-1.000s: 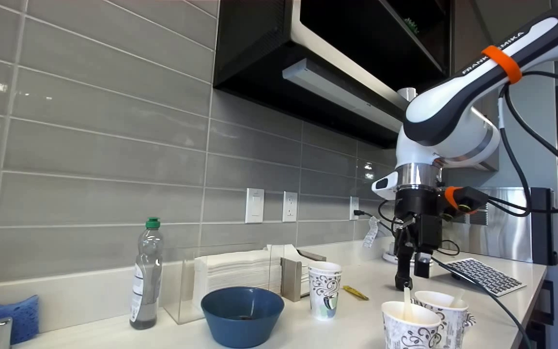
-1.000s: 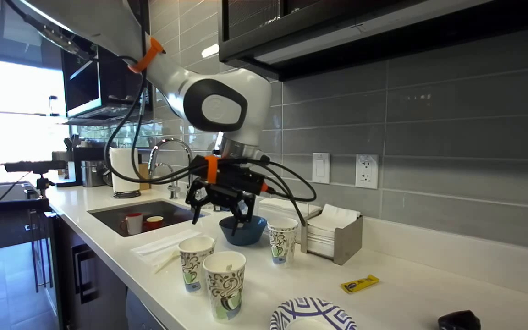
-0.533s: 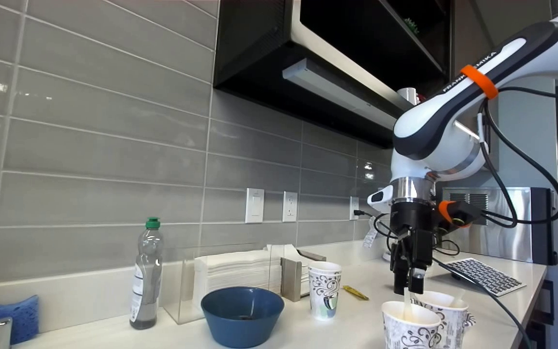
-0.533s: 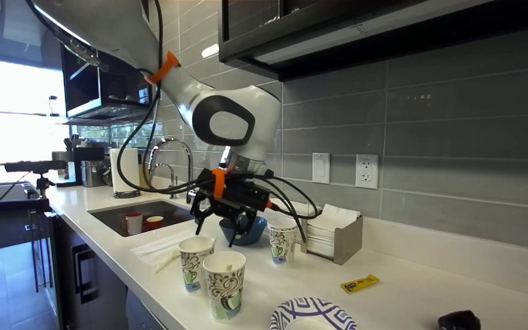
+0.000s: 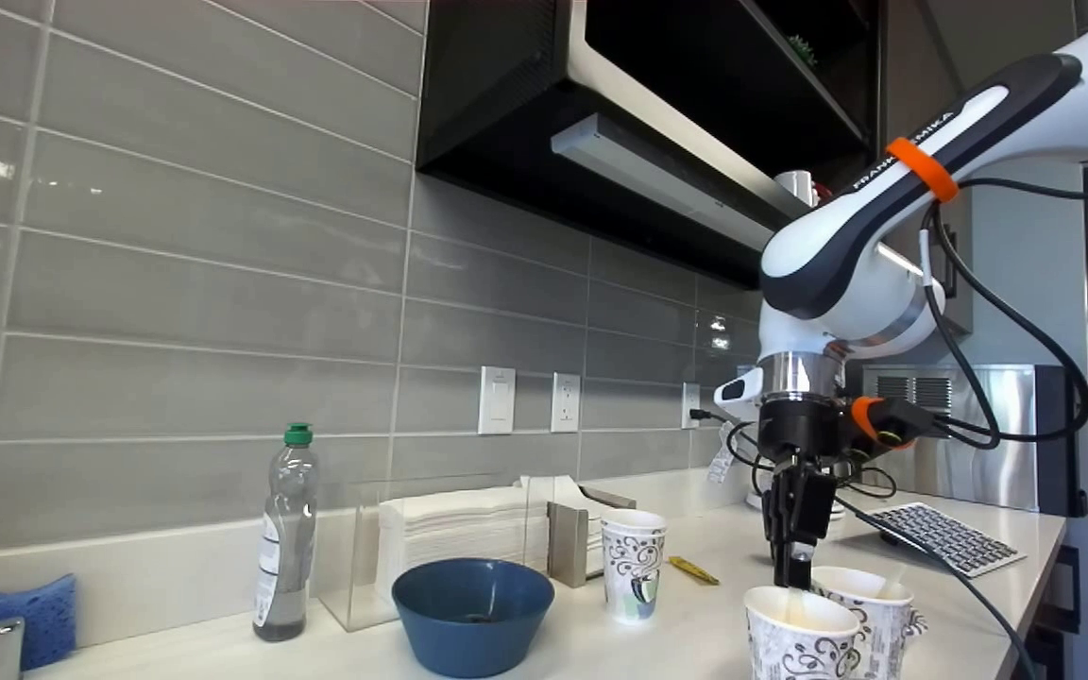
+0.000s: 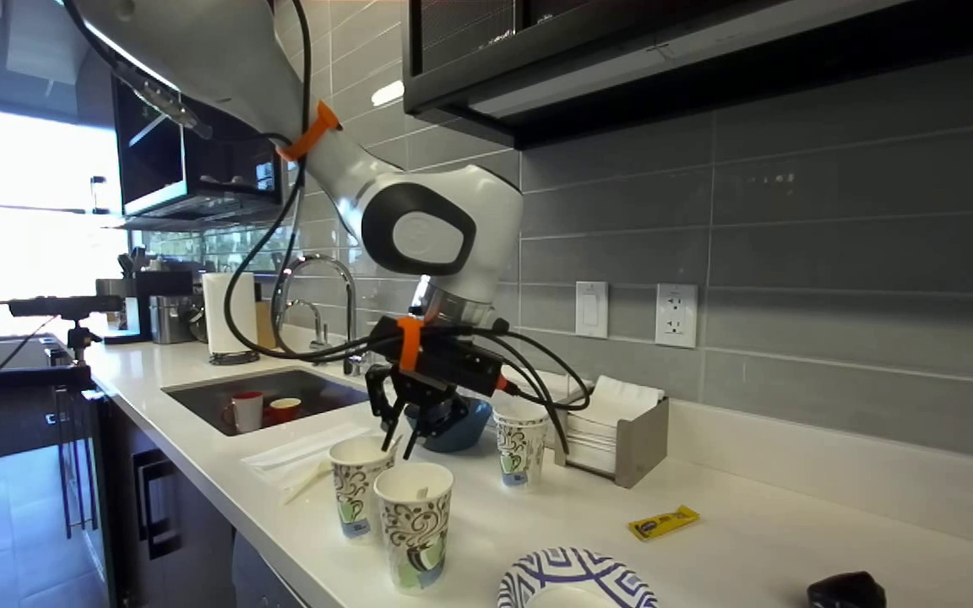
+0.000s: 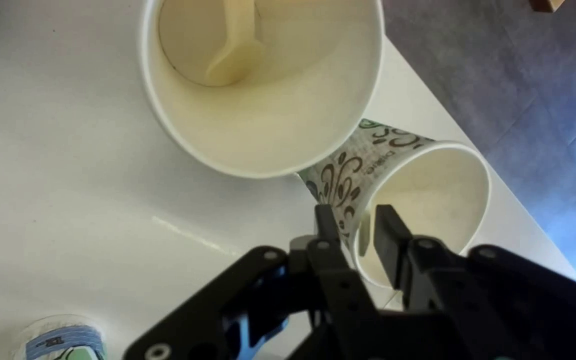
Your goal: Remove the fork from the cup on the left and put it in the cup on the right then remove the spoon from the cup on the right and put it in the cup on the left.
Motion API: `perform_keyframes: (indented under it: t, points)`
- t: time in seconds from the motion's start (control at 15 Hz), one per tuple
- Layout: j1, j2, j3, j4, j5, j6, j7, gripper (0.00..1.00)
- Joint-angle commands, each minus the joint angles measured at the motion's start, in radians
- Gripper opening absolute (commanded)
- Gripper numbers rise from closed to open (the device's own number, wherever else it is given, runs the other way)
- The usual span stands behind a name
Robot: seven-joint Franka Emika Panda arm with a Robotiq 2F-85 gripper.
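Two patterned paper cups stand close together on the counter, each with a pale utensil in it. In the wrist view the lower-right cup [image 7: 348,172] has only the narrow edge of its utensil [image 7: 365,234] showing. My gripper [image 7: 357,220] is partly open around that cup's rim, one finger outside and one over its mouth. The utensil edge lies in the gap, apart from the pads. The upper cup [image 7: 268,140] holds another utensil [image 7: 238,45], flared at its bottom. I cannot tell which is the fork and which the spoon. Both exterior views have the gripper [image 5: 793,574] low over the cups.
Stacked cups [image 5: 634,576], a blue bowl [image 5: 473,623] and a napkin holder [image 6: 643,443] stand nearer the wall. A yellow packet [image 6: 662,523] and a patterned plate [image 6: 575,574] lie on the counter. The counter's edge runs close by both cups.
My gripper has come down to the cup, and its jaws have drawn much closer together. Cups and utensils stand where they stood.
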Motion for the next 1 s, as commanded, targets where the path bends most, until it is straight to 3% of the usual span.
perform_keyframes:
  t: [0.0, 0.53, 0.93]
  points:
    - [-0.028, 0.020, 0.022, 0.033, 0.026, -0.023, -0.025, 0.01]
    - [-0.035, 0.003, 0.033, 0.045, 0.012, -0.041, -0.014, 0.01]
    - [-0.046, -0.079, 0.037, 0.043, -0.038, -0.101, 0.038, 0.01]
